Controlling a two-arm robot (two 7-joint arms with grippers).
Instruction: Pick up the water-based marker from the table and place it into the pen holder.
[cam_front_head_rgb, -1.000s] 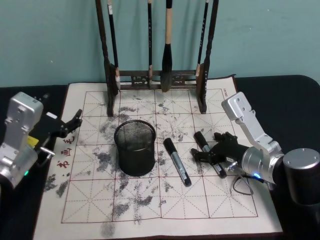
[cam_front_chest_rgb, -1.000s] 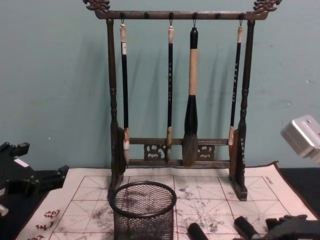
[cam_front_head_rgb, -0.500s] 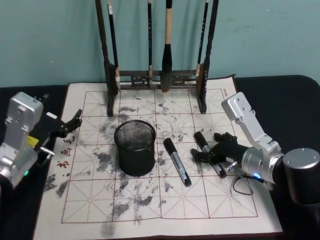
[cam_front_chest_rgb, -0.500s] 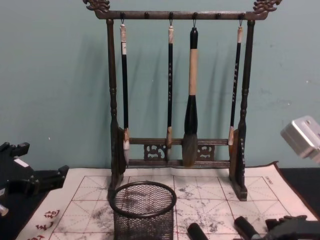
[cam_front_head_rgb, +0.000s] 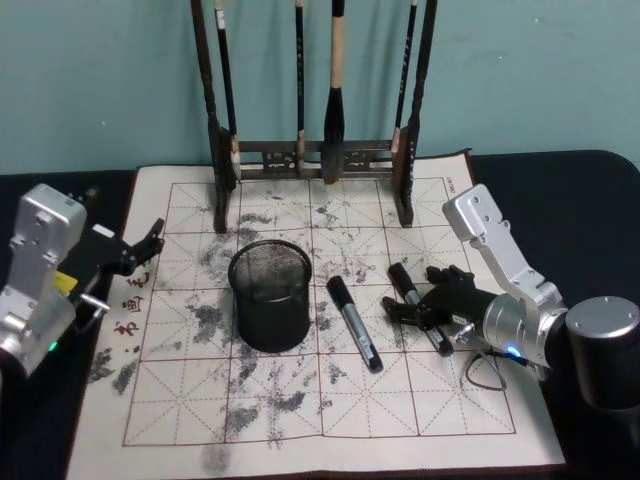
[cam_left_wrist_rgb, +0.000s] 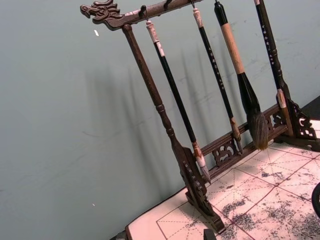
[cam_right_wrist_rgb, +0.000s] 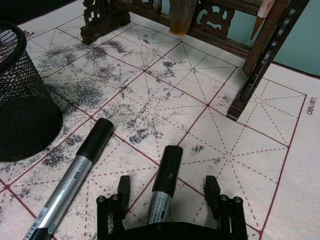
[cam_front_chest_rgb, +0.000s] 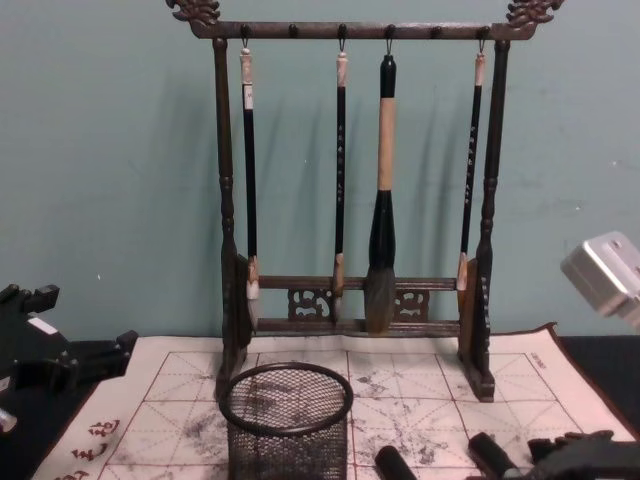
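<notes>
Two black-capped, grey-barrelled markers lie on the ink-stained grid mat. One marker (cam_front_head_rgb: 355, 325) (cam_right_wrist_rgb: 82, 162) rests just right of the pen holder (cam_front_head_rgb: 270, 296) (cam_front_chest_rgb: 287, 418), a black wire-mesh cup standing upright. The other marker (cam_front_head_rgb: 402, 277) (cam_right_wrist_rgb: 167, 167) lies between the fingers of my right gripper (cam_front_head_rgb: 411, 290) (cam_right_wrist_rgb: 166, 187), which is open and low over the mat, one finger (cam_right_wrist_rgb: 123, 186) on each side of the barrel and not touching it. My left gripper (cam_front_head_rgb: 140, 250) (cam_front_chest_rgb: 70, 362) hangs open at the mat's left edge, holding nothing.
A tall dark wooden brush rack (cam_front_head_rgb: 315, 160) (cam_front_chest_rgb: 355, 200) with several hanging brushes stands at the back of the mat. The mat (cam_front_head_rgb: 300, 400) lies on a black table. My right forearm (cam_front_head_rgb: 500, 260) crosses the mat's right side.
</notes>
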